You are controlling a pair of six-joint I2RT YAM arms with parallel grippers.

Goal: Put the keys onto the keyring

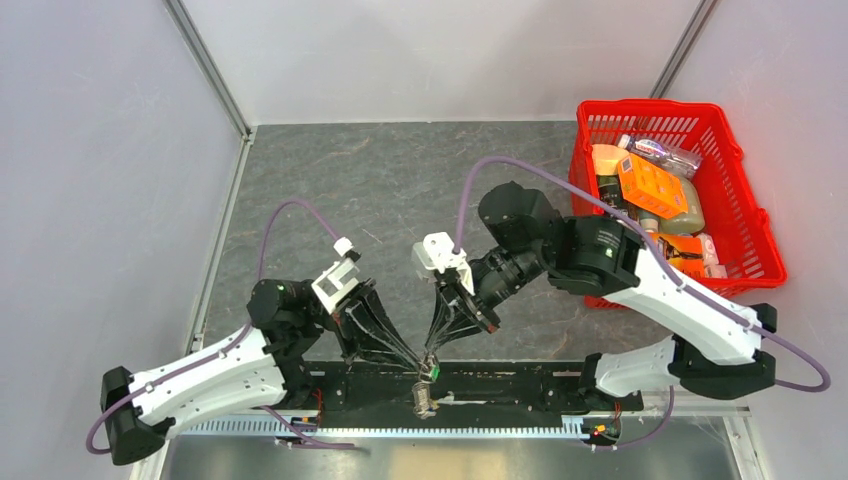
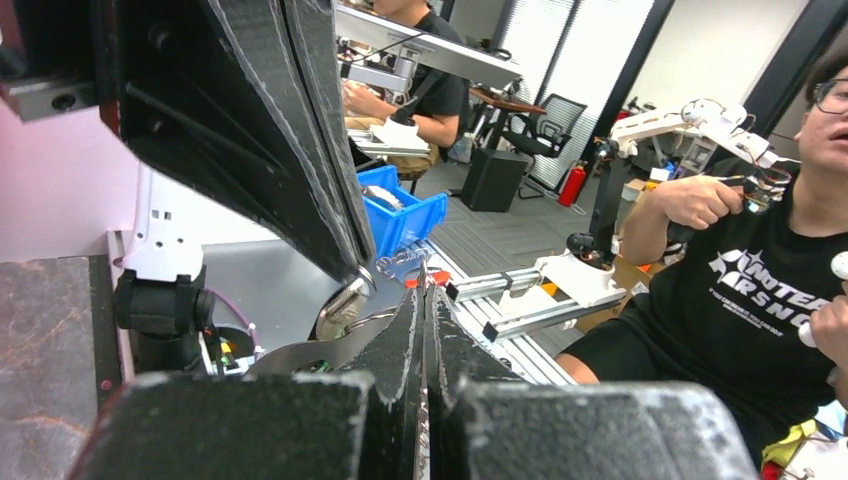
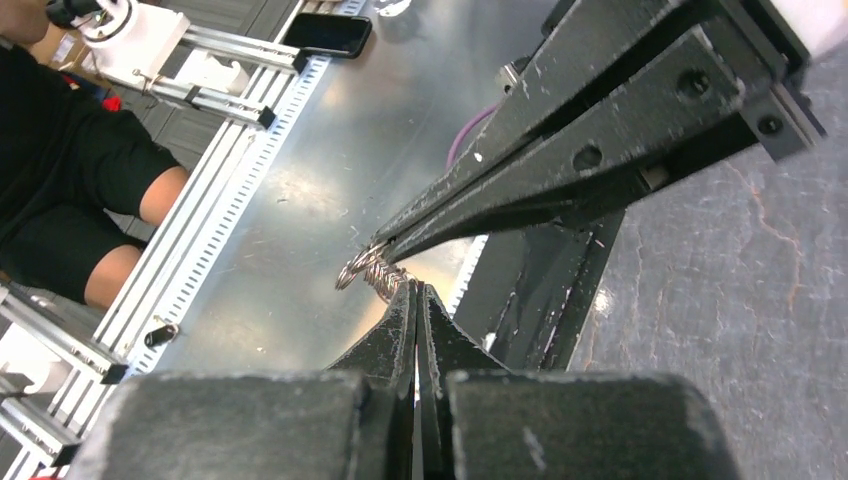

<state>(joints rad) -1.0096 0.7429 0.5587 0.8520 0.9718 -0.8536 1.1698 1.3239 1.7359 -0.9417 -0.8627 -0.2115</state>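
Observation:
Both grippers meet tip to tip over the table's near edge. My left gripper (image 1: pixel 436 352) is shut on the keyring's twisted chain (image 3: pixel 380 272), and a small silver ring (image 3: pixel 350 272) sticks out beside it. My right gripper is shut on a small silver key. Its tips touch the ring in the right wrist view. The green tag (image 1: pixel 435 372) sits at the meeting point. A silver piece (image 1: pixel 424 400) hangs below it. The silver loop (image 2: pixel 345 300) shows under the right finger. No coloured key caps are visible.
A red basket (image 1: pixel 680 190) full of packets stands at the back right of the grey table (image 1: pixel 400 190). A black base plate (image 1: pixel 520 385) and a toothed metal rail (image 1: pixel 400 430) run along the near edge under the grippers. White walls enclose the left and back.

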